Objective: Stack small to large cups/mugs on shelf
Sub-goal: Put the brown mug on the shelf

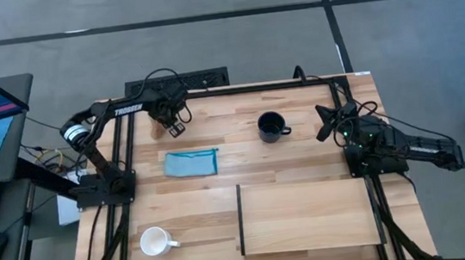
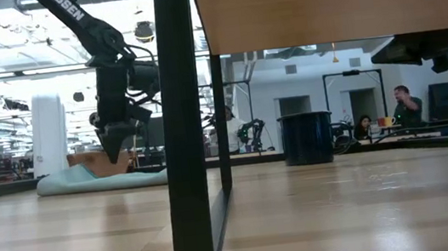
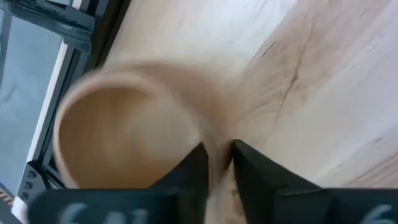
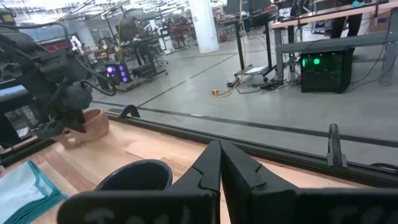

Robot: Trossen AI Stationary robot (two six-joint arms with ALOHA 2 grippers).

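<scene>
The tan wooden cup (image 1: 160,129) is at the table's far left; it fills the left wrist view (image 3: 124,137), mouth toward the camera. My left gripper (image 1: 175,126) is at its side, shut on it. The glossy black mug (image 1: 273,127) stands upright on the planks at far centre, also seen in the low view (image 2: 306,138). The white mug (image 1: 156,240) stands upright near the left near corner. The shelf (image 1: 311,217) lies at the right near side, dark strip (image 1: 240,220) on its left edge. My right gripper (image 1: 327,124) hovers right of the black mug (image 4: 134,174), shut and holding nothing. My left gripper pinches a tan part at the cup's side by the rim (image 3: 219,158) between its two fingers (image 3: 198,168); whether it is the handle or the wall I cannot tell. The fingers come from above, pointing down. The cloth hides the cup's base in the low view.
A blue cloth (image 1: 191,163) lies flat between the wooden cup and the shelf. Black frame rails (image 1: 122,150) run along the table's left and right edges. Bare planks lie between the white mug and the shelf strip. People sit in the room beyond the table (image 2: 406,107).
</scene>
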